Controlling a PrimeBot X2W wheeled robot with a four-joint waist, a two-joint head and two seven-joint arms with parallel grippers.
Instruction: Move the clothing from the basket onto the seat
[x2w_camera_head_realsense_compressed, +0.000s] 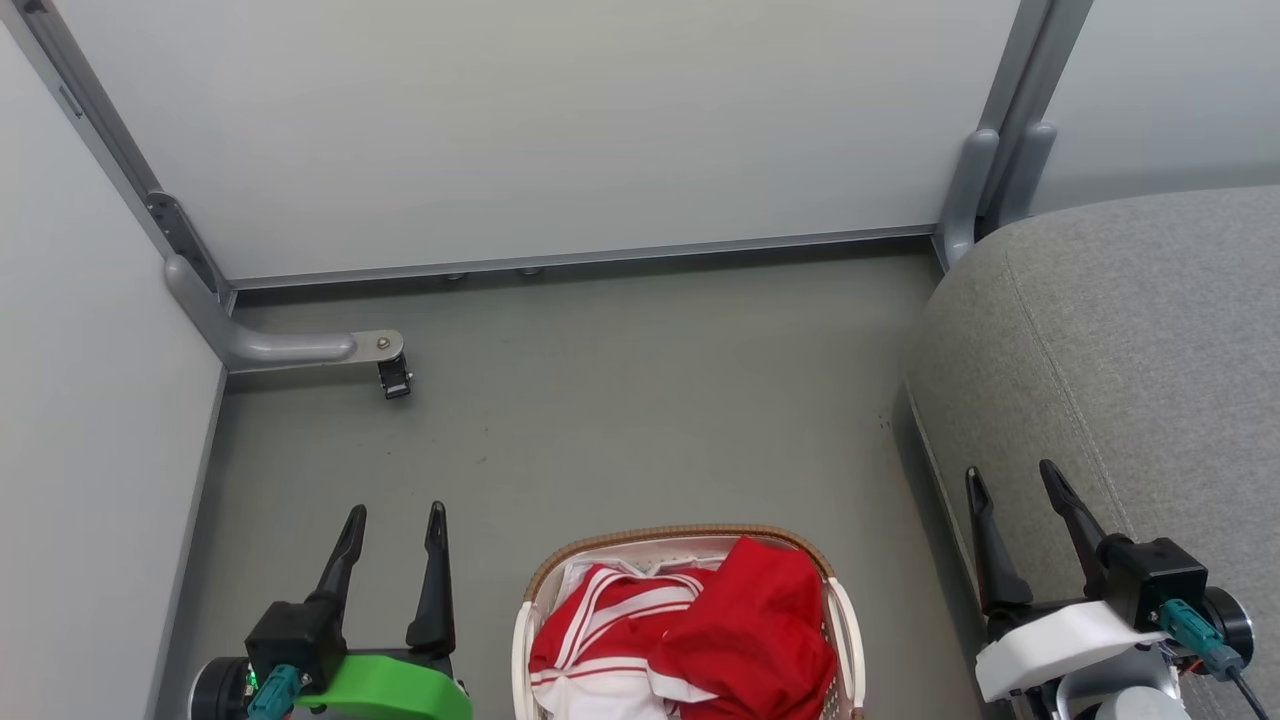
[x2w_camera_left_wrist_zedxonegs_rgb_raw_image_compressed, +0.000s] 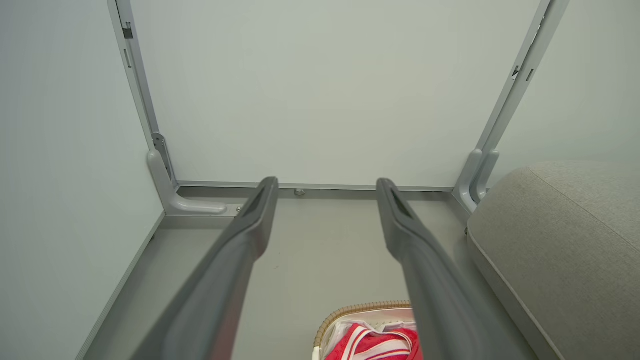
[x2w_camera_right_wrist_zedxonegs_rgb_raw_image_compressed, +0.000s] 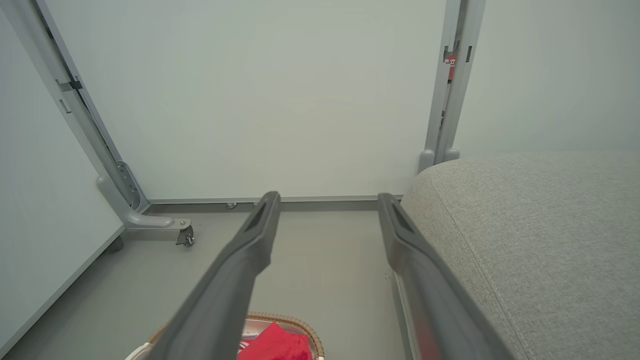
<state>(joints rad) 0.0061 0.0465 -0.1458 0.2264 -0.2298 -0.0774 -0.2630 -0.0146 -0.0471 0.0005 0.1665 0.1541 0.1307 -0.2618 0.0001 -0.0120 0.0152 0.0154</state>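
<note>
Nothing of the task is done as far as the views show: both pieces of clothing lie in the basket at the bottom centre of the head view, and the seat, filling the right side of that view, carries no garment on the part in sight. The plain red shorts sit on top toward the right of the basket, bunched into a soft mound with a strip of white edging at the lower fold. The striped red garment lies to their left, partly under them, its white bands crumpled. The basket stands on the grey floor, near the seat's edge but apart from it. The left tool at lower left and the right tool at lower right are both released, fingers spread and holding nothing, with neither touching the basket. Both garments are left to lift and carry across.
</note>
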